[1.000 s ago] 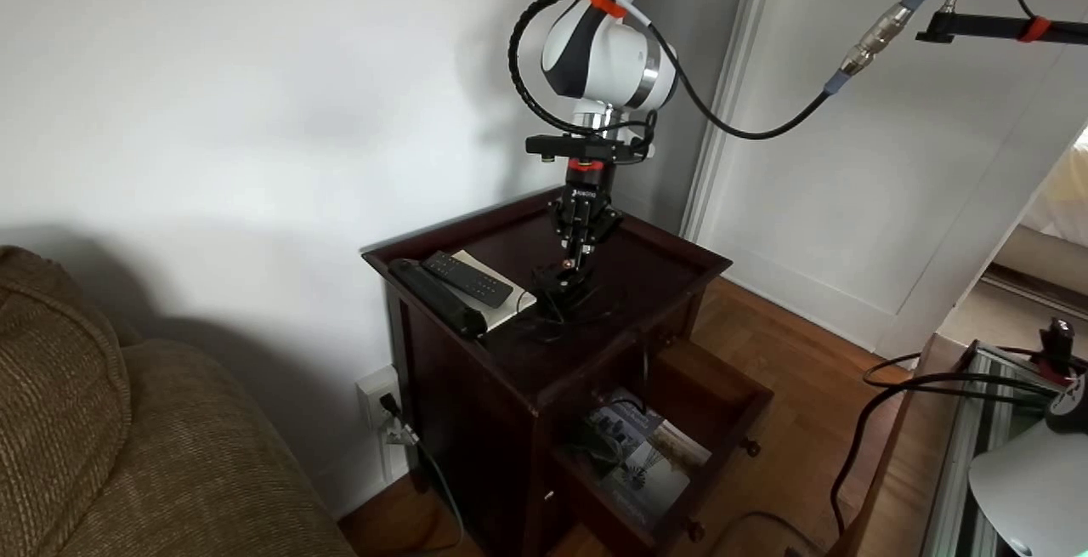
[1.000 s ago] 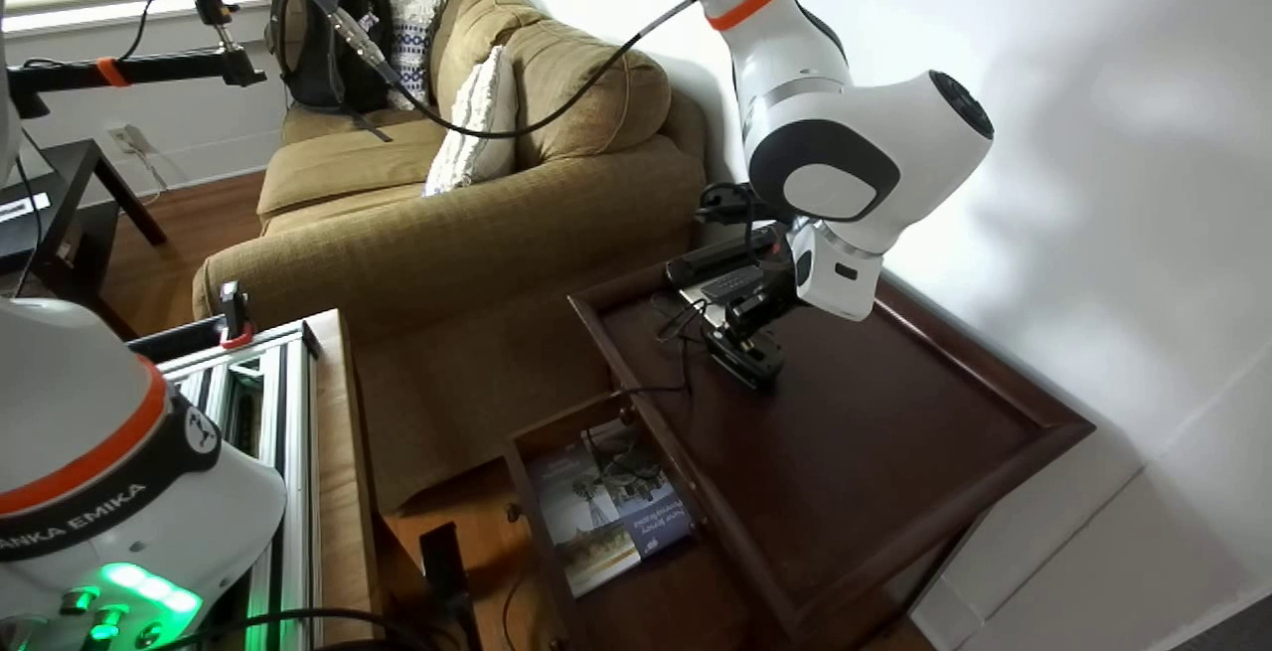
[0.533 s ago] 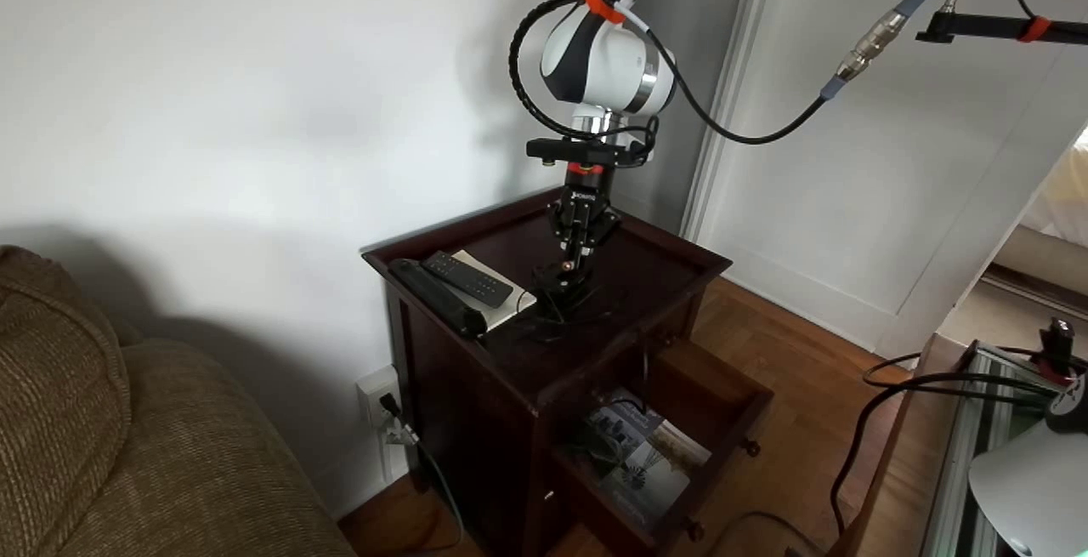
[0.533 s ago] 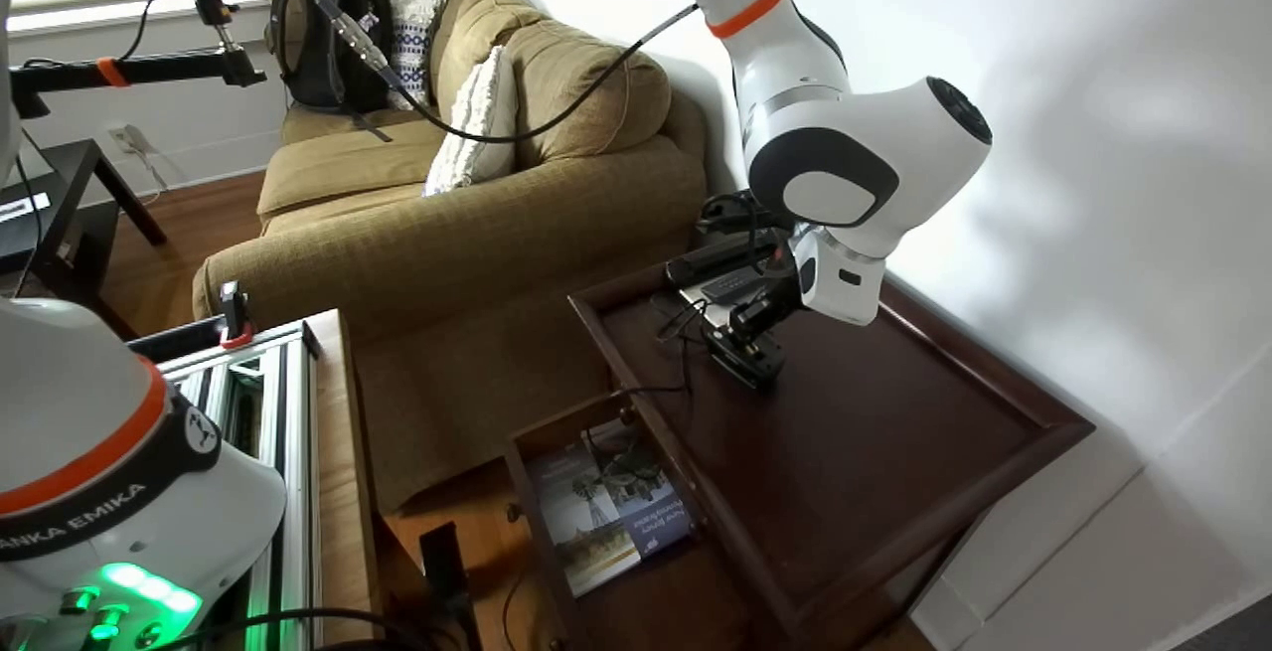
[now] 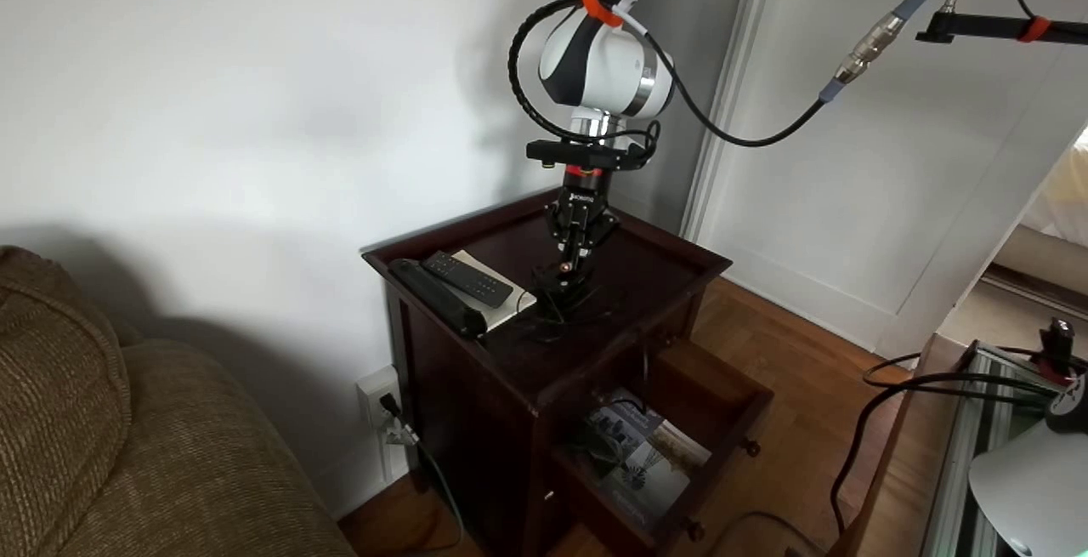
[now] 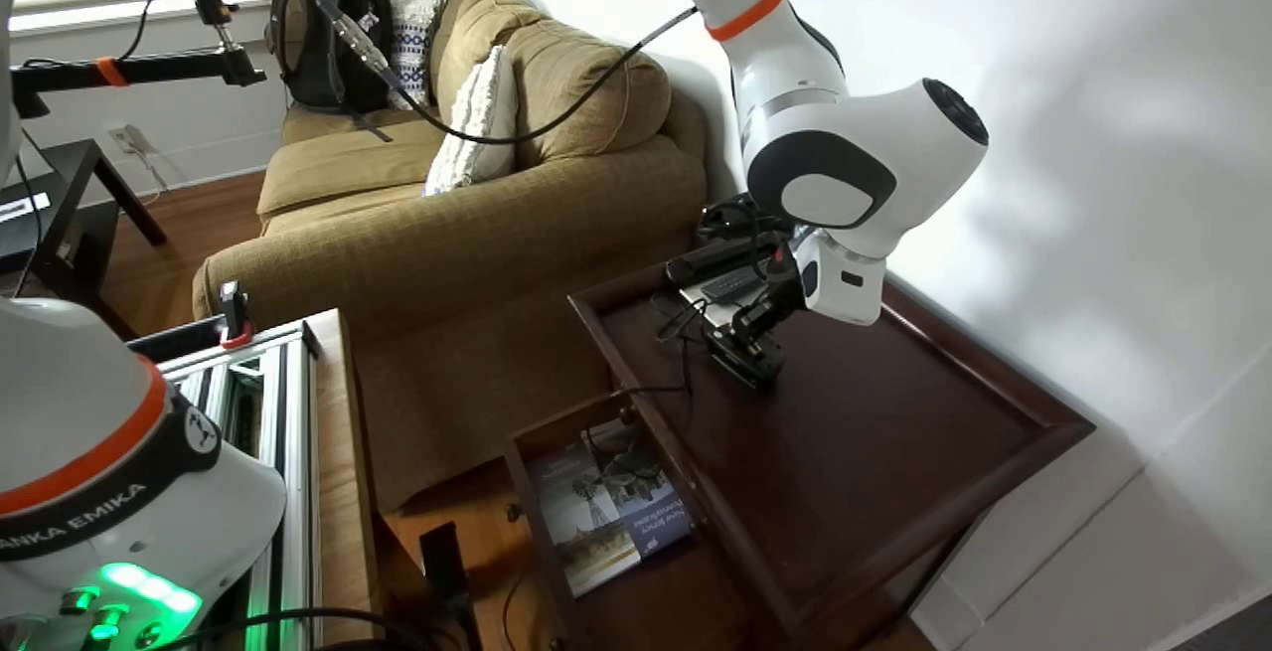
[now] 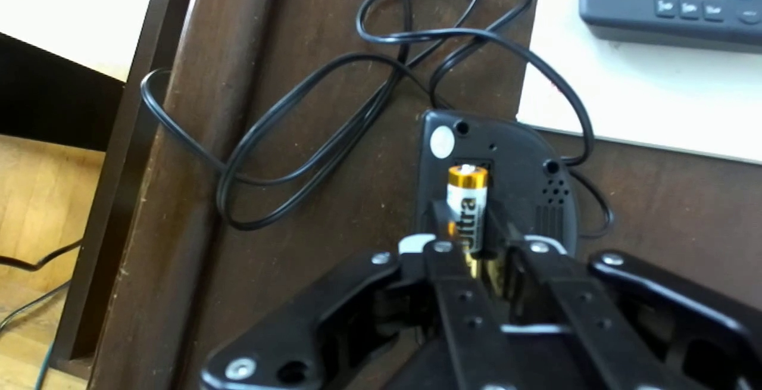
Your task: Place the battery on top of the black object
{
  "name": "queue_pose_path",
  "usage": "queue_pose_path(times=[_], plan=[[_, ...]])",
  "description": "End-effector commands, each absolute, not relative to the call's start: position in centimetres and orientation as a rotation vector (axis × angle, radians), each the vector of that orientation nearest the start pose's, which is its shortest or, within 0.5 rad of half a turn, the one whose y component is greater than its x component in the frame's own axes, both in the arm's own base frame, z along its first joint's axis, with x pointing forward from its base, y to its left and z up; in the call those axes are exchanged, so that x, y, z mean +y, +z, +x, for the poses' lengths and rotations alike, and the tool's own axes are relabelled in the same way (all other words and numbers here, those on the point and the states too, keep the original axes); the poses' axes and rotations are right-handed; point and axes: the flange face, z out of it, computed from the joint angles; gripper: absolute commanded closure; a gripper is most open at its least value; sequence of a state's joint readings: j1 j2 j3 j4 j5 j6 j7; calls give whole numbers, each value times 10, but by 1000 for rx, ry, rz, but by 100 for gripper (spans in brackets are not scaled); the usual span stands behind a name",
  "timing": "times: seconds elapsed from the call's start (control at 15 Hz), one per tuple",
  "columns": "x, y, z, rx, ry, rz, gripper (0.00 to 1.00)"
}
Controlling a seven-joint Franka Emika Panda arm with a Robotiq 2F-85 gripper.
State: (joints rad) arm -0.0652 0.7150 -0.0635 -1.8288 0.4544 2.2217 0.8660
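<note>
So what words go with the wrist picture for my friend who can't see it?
An end effector grips a gold-and-white battery over a black gadget. Black cables loop nearby, and part of a remote shows at top right.

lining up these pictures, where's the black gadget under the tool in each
Wrist view: black gadget right of centre, partly covered by the tool and battery.
In an exterior view: black gadget just below centre, its outline hard to make out.
In an exterior view: black gadget below and right of centre, partly hidden by the tool.
Shared landmark: the remote, in all three views, cut off at the wrist view's edge.
</note>
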Motion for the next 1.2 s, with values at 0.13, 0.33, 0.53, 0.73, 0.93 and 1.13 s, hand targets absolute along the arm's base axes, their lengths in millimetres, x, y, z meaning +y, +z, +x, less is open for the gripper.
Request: queue_pose_path(times=[0.13, 0.33, 0.53, 0.73, 0.93, 1.13], plan=[[-64, 112, 612, 1766, 540, -2324, 96], [-65, 112, 615, 1760, 535, -2331, 96], [-64, 111, 615, 1759, 543, -2329, 96], [-64, 111, 615, 1766, 552, -2327, 96], [-65, 111, 615, 1774, 554, -2324, 96], [-64, 111, 615, 1776, 561, -2321, 96]])
